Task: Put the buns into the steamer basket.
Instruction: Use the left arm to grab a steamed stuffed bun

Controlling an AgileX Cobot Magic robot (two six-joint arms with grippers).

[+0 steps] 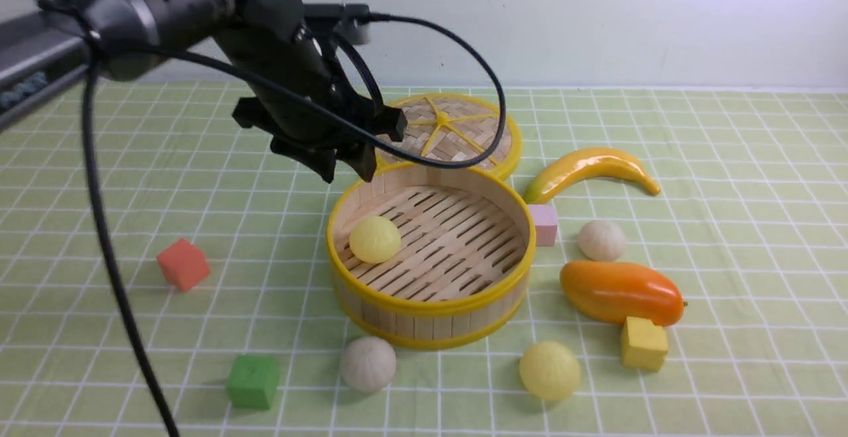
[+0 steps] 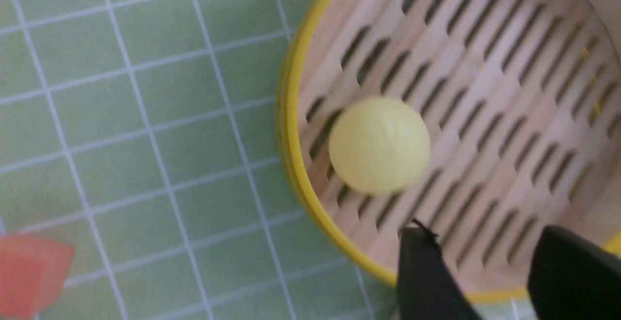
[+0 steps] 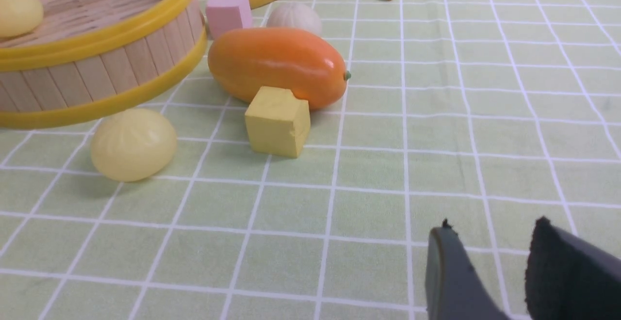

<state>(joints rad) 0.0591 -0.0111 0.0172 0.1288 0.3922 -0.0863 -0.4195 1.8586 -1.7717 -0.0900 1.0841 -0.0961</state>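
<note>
- Left jaws stand apart, empty, above the steamer basket's [image 1: 429, 326] far-left rim.
- A pale yellow bun [image 1: 375, 239] lies inside, at its left.
- On the counter [image 1: 742, 238]: near off-white bun [image 1: 368, 363], second yellow bun [image 1: 549, 370], right off-white bun [image 1: 601, 240] just beyond the mango [image 1: 619, 291].
- Right jaws apart, empty, above the counter.
</note>
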